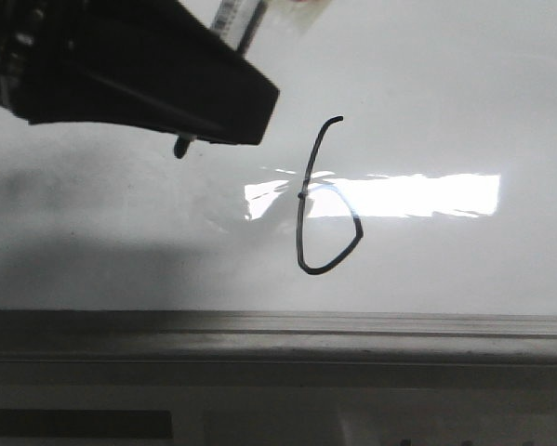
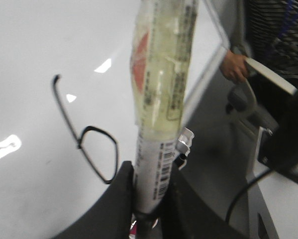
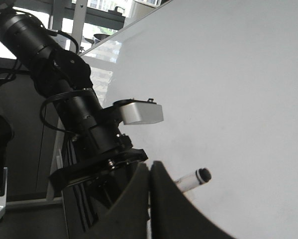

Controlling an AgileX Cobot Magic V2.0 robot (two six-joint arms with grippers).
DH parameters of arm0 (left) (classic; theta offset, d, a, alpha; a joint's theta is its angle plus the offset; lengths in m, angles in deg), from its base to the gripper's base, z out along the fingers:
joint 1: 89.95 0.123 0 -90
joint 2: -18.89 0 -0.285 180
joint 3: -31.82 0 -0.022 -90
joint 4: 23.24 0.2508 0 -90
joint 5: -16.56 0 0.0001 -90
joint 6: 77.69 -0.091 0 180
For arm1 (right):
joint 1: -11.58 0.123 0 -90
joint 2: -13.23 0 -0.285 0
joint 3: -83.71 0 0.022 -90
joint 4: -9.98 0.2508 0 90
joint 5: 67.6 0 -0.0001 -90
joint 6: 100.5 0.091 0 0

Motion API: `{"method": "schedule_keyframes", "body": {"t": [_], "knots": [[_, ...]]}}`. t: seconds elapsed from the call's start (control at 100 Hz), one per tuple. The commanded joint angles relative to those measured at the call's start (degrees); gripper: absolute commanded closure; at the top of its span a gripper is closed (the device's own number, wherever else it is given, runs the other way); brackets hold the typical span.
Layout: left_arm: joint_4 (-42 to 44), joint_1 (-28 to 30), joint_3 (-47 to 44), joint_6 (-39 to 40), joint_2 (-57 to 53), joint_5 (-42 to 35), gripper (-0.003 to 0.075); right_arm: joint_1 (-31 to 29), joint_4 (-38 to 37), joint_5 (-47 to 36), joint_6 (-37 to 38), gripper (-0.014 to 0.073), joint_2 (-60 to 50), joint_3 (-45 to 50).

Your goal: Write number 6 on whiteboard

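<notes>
A completed number 6 (image 1: 320, 200), curved stem over an angular closed loop, is seen drawn in black near the middle of the whiteboard (image 1: 445, 84), just above its grey edge rail (image 1: 278, 327). The marker pen (image 2: 156, 139) is held clamped between the fingers of the left gripper (image 2: 149, 191), its tip apparently lifted clear, left of the figure. The right gripper (image 3: 149, 184) is seen pressed shut on nothing; the writing step is judged finished, and only a clean withdrawal of the pen is called for.

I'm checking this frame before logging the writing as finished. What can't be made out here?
- Marker pen tip: front view, just showing below the left gripper; whether it touches the whiteboard is unclear.
- Pen label: left wrist view, blurred.
- Right gripper: right wrist view, cut off by the bottom edge.
- Number 6: glare washes out part of its loop.
</notes>
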Motion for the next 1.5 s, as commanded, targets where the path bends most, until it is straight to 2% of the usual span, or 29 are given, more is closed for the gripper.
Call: {"method": "schedule_keyframes", "body": {"t": [0.0, 0.16, 0.42, 0.71, 1.34, 1.49], "knots": [[-10.0, 0.1, -0.8, 0.7, -0.8, -6.2, 0.0741, -0.4, -0.3, -2.1, -0.1, 0.0664, 0.0, -1.7], [-15.3, 0.1, -5.1, 0.7, -0.8, -14.1, 0.0741, -0.4, -0.7, -1.7, -0.1, 0.0664, 0.0, -1.7], [-19.6, 0.1, -5.9, 0.7, -0.7, -17.0, 0.0741, -0.4, -1.0, -1.7, -0.1, 0.0664, 0.0, -1.7], [-19.6, 0.1, -5.8, 1.0, -0.6, -23.2, 0.0741, -0.4, -1.0, -1.7, -0.1, 0.0664, 0.0, -1.7], [-19.6, 0.1, -4.1, 4.0, -0.6, -20.7, 0.0741, -0.4, -1.0, -1.3, -0.1, 0.0664, 0.0, -1.7], [-19.6, -2.5, -4.1, 3.8, -0.3, -21.9, 0.0741, -0.4, -1.0, -0.7, -0.1, 0.0664, 0.0, -1.7]]}}
